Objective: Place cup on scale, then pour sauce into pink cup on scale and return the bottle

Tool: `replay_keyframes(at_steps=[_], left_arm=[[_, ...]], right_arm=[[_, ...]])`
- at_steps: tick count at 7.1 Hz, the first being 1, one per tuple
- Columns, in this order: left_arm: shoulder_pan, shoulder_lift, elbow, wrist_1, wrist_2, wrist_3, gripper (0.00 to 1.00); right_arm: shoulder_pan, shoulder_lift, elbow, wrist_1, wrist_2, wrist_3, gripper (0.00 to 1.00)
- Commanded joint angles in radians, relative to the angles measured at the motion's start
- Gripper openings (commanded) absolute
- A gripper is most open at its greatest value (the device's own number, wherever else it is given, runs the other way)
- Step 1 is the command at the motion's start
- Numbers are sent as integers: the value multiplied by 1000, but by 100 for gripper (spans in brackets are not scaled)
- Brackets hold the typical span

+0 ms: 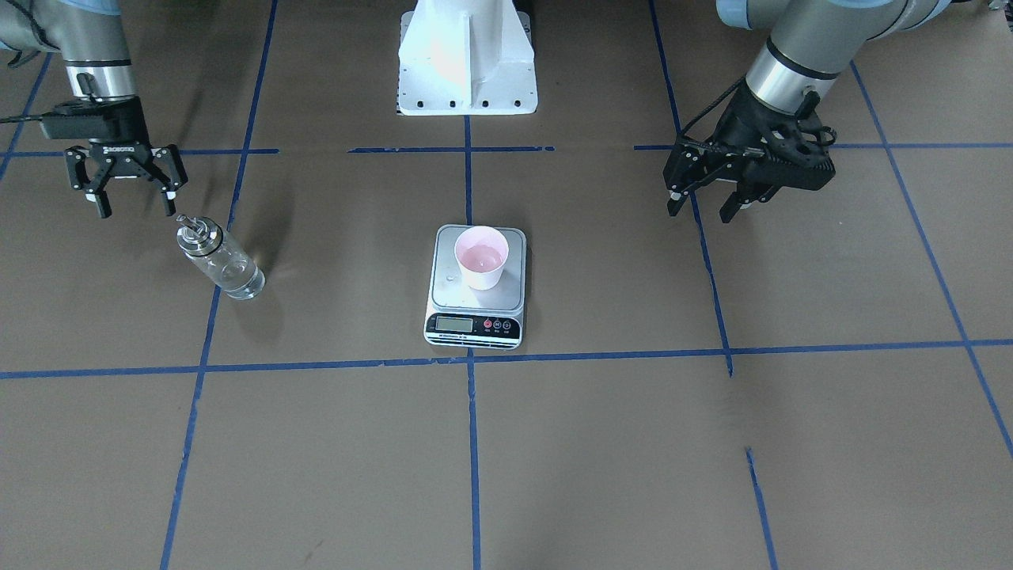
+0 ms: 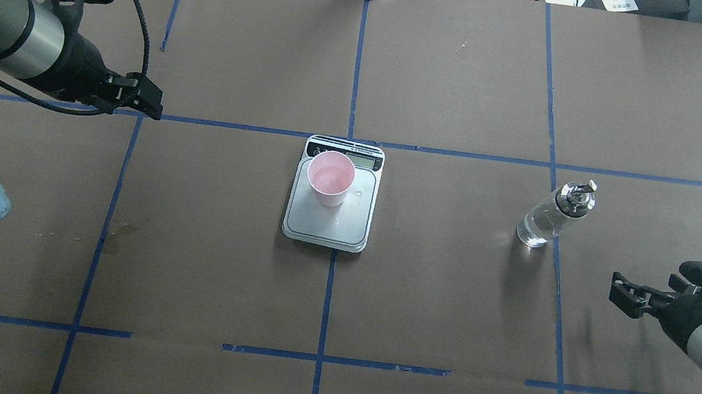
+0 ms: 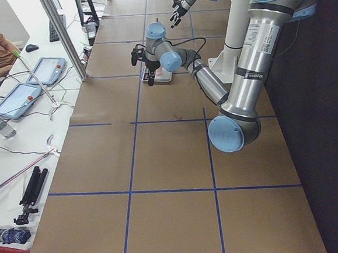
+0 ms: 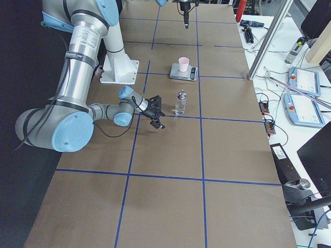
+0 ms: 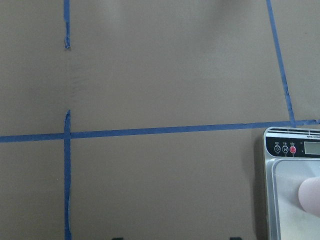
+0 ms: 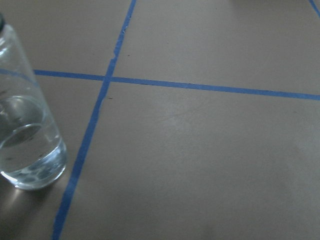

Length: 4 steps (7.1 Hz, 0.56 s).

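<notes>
Cup (image 1: 481, 257) on scale (image 1: 506, 297) mid-bench (image 1: 601, 443), bottle (image 1: 221, 261) upright nr right jaws, well apart from scale; left jaws & right jaws both spread, holding nothing.

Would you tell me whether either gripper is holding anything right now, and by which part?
Nothing is held. The left gripper and right gripper are open and empty; the bottle stands alone, the cup on the scale.

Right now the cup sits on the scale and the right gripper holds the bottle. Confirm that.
Not quite. The cup does sit on the scale, but the right gripper is open and holds nothing; the bottle stands free, apart from its fingers. The exterior front-facing view shows this.
</notes>
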Motion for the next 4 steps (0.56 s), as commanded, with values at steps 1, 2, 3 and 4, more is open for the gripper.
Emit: replay_keyframes(at_steps=[1,2,3,4], left_arm=[[-8,114,-25,-17,-1,136,77],[-33,156,-25,-16,0,213,77],[-125,202,-22,-12,-4,374,77],[-211,222,-10,-11,-56,499,77]], right_arm=[[385,11,-26,5,409,-318,100],[589,46,-78,-16,636,-453,100],[810,148,-182,-107,887,-602,100],[962,240,-282,-248,1051,-790,100]])
